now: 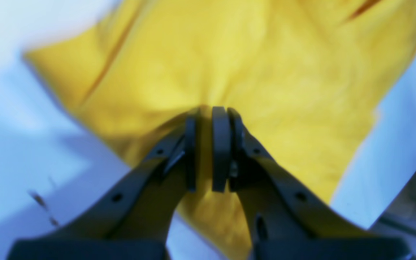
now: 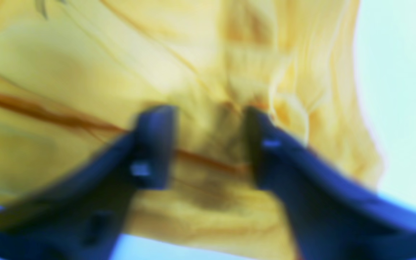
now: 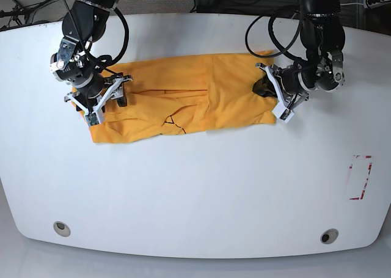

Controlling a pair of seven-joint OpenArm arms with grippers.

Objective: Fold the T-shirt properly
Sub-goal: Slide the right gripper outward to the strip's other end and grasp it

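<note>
My left gripper (image 1: pixel 208 150) pinches the T-shirt (image 3: pixel 183 101) tight; the right gripper (image 2: pixel 209 144) has open fingers around bunched cloth (blurry). On the worktop (image 3: pixel 195 192), I should close right first, then lift both ends together.

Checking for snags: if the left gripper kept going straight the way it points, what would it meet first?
Probably only more of the T-shirt: the left gripper already pinches its edge, jaws nearly shut, with yellow fabric filling the path ahead.

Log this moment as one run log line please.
task: fold T-shirt | shirt: lengthwise band on table | left gripper: shut on shirt's end | right gripper: open, straddling bunched cloth at other end
</note>
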